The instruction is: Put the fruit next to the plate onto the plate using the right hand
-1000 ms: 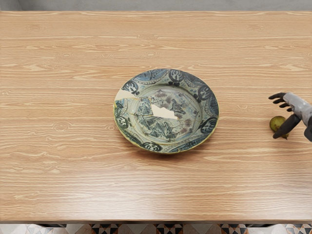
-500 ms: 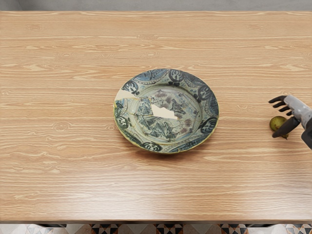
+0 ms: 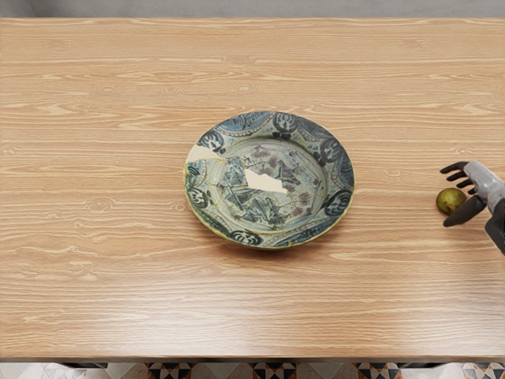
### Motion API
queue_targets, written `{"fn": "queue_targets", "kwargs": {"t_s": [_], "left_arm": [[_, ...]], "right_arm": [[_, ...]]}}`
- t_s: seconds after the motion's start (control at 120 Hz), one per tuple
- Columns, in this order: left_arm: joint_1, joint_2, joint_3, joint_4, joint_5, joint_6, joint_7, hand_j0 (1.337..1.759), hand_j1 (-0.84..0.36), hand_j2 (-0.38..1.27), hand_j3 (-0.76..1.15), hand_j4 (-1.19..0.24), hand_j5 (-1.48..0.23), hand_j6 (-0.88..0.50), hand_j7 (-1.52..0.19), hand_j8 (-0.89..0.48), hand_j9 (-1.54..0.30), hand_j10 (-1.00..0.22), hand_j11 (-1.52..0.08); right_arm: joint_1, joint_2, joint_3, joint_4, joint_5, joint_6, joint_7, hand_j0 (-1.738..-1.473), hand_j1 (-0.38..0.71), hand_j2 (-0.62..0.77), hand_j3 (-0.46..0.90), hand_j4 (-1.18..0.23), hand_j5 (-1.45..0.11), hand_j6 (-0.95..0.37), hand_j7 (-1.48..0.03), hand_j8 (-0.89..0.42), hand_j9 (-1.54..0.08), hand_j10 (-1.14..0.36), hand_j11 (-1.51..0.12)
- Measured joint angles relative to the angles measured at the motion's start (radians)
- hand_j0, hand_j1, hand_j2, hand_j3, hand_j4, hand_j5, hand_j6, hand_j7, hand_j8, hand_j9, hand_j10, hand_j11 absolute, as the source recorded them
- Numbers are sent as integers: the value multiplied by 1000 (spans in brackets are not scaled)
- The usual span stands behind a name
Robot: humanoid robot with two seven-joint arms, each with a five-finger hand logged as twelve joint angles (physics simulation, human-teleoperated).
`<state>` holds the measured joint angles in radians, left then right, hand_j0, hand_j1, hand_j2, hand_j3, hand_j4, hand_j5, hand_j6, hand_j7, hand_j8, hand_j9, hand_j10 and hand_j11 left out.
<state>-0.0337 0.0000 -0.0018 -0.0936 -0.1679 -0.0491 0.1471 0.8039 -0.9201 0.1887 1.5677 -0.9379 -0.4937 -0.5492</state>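
A small round green fruit (image 3: 449, 200) lies on the wooden table (image 3: 118, 260), well to the right of the plate. The blue-patterned plate (image 3: 269, 178) sits near the table's middle with nothing on it; two pale patches mark its surface. My right hand (image 3: 461, 192) comes in from the right edge and hovers just right of the fruit. Its dark fingers (image 3: 456, 169) are spread above the fruit and the thumb reaches below it, but they do not close on it. The left arm is out of view.
Bare wood surrounds the plate on all sides. The table's front edge runs along the bottom of the view, with patterned floor tiles (image 3: 268, 371) below it.
My right hand has slid lower and slightly right, uncovering more of the fruit. The fruit and the plate have not moved.
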Motion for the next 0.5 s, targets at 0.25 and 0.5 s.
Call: {"fn": "queue_targets", "kwargs": {"t_s": [0.25,0.5], "left_arm": [[0,0,0,0,0,0,0,1658,325,4,0,-21,-27,-21,-27,-21,-27,-21,-27],[0,0,0,0,0,0,0,1658,325,4,0,-21,-27,-21,-27,-21,-27,-21,-27]], "right_arm": [[-4,15,0,-17,0,-38,0,-1658,16,-56,0,-312,-401,-314,-400,-313,-401,-312,-400],[-11,16,-20,-18,-2,-83,6,-1658,23,-57,0,-318,-408,-320,-407,-318,-408,-317,-408]]}}
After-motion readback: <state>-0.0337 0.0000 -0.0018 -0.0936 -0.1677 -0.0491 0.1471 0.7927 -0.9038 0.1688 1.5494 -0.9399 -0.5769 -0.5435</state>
